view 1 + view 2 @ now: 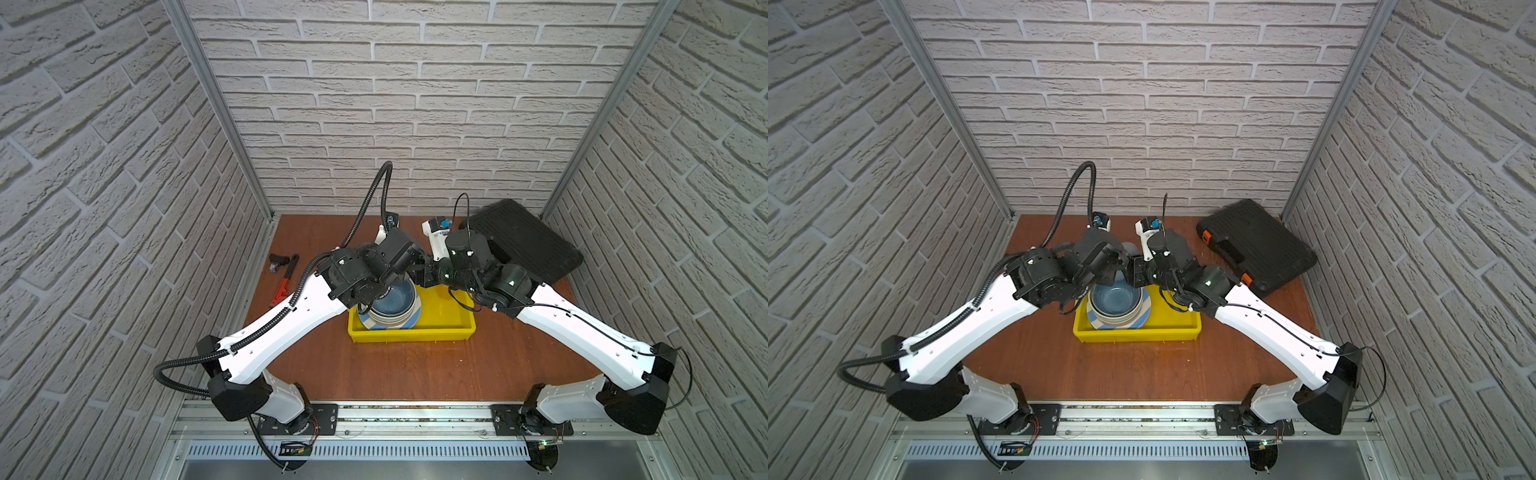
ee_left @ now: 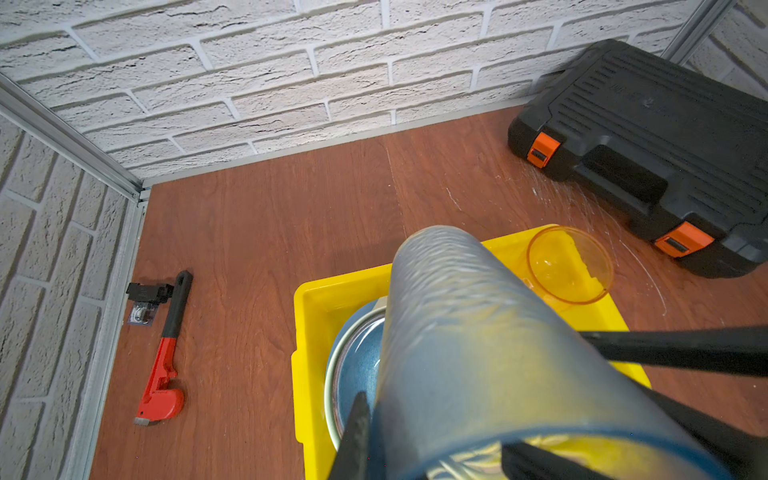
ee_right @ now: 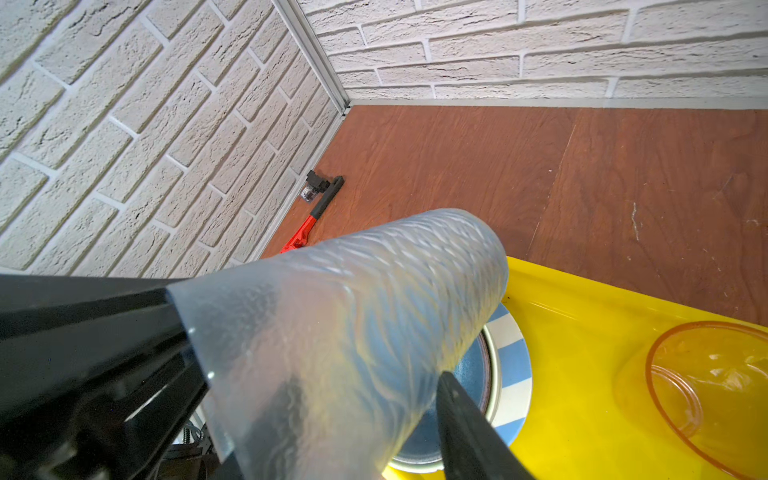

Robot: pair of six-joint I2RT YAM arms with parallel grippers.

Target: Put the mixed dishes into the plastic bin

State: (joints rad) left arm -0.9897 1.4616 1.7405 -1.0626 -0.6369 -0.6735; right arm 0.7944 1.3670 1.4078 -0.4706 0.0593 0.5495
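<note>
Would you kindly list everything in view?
Bin: one, yellow, table centre.
Striped plate: one, blue-white, under the bin's stack.
Bowls: two showing, blue inside pale green, on plate.
Clear tumbler: one, in bin beside stack.
Frosted tumbler: one, greyish, held above bin.
Case: one, black, orange latches, far right.
Wrench: one, red-black, left edge.
Small part: one, black-clear, beside wrench.
Left gripper: one, black, shut on frosted tumbler.
Right gripper: one, black, astride frosted tumbler.
</note>
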